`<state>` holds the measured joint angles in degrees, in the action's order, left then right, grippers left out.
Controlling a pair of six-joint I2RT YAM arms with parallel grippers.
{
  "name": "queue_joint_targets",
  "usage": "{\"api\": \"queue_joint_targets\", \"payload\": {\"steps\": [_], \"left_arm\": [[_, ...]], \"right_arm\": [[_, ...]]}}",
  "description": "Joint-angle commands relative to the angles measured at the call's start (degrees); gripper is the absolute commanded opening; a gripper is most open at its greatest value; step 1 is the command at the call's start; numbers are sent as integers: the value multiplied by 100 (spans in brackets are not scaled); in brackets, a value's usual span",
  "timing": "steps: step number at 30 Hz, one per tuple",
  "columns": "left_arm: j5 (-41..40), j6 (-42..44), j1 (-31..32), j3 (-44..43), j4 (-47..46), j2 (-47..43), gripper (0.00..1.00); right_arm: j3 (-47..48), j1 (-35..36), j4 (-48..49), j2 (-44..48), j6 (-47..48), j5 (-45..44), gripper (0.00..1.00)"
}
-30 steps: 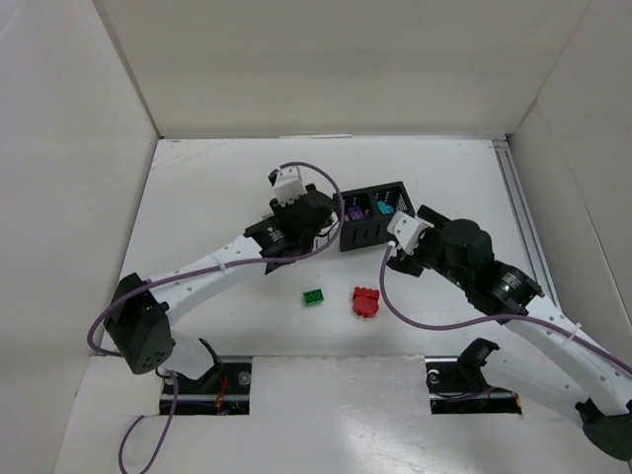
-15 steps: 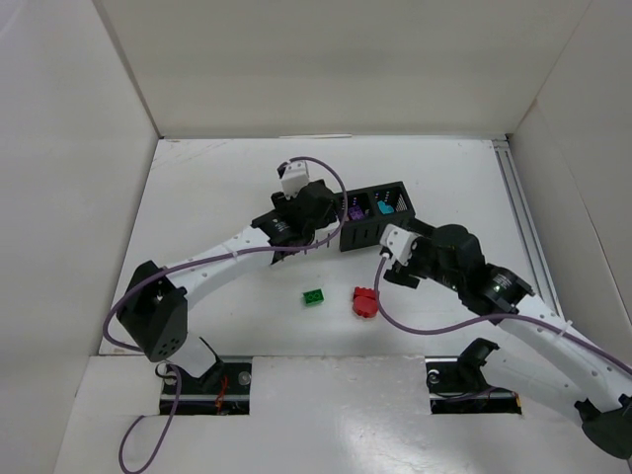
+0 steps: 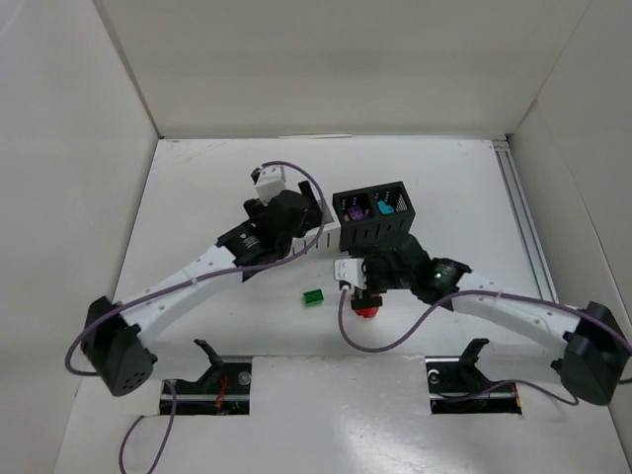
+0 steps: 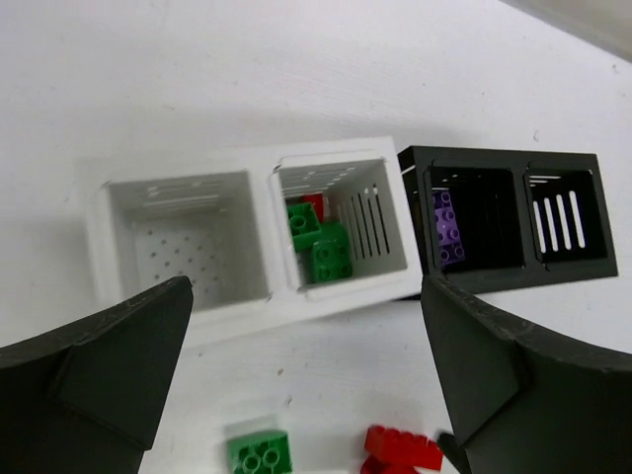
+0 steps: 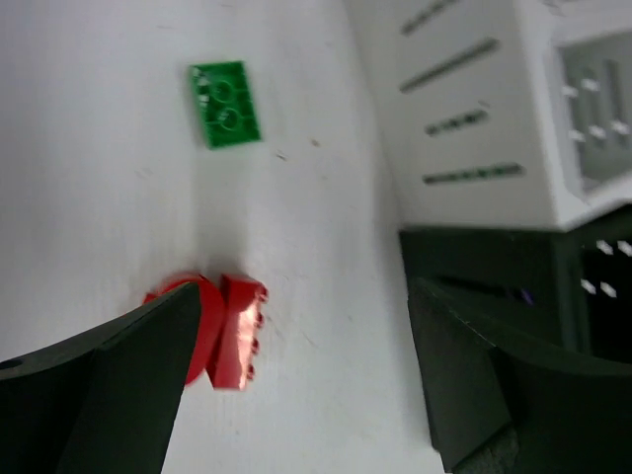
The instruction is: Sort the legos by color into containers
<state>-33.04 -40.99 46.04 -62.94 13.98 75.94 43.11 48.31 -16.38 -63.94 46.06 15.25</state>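
The white container (image 4: 247, 296) has an empty left cell, while its right cell holds green legos (image 4: 321, 242) and a red one. Beside it, the black container (image 4: 513, 276) holds a purple lego (image 4: 446, 227) and a teal lego (image 3: 385, 208). On the table lie a loose green lego (image 3: 314, 297) and a red lego (image 3: 367, 310). My left gripper (image 4: 306, 375) hovers open and empty, above the white container. Low over the table, my right gripper (image 5: 296, 385) is open, with the red lego (image 5: 222, 331) at its left finger.
White walls close in the table on the left, back and right. A metal rail (image 3: 521, 217) runs along the right side. Purple cables loop off both arms. The two containers stand side by side at the table's middle.
My left gripper has opened wide and drawn back left over the containers. My right arm has swung left and down from beside the black container to the red lego.
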Motion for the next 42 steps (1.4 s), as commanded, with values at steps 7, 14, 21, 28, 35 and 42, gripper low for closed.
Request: {"api": "queue_joint_targets", "payload": {"steps": [7, 14, 21, 28, 35, 42], "left_arm": [[69, -892, 1, 1494, 1053, -2109, 100], [140, -1332, 1, 1899, 1459, -2576, 100], [79, -1394, 1, 1952, 1625, -2690, 100], [78, -1552, 1, 2005, 1678, -2690, 100], [78, -1605, 1, 2057, 1731, -2865, 100], [25, -1658, 1, 2110, 1784, -2989, 100]], "right_arm": [[601, 257, 996, -1813, 649, 1269, 88], [997, 310, 1128, -2798, 764, 1911, 80], [1103, 310, 1181, -3255, 702, 1789, 77], [1156, 310, 1549, -3537, 456, 1789, 67], [1287, 310, 1603, -3810, 298, 1789, 49], [1226, 310, 1656, -3406, 245, 1841, 23]]}}
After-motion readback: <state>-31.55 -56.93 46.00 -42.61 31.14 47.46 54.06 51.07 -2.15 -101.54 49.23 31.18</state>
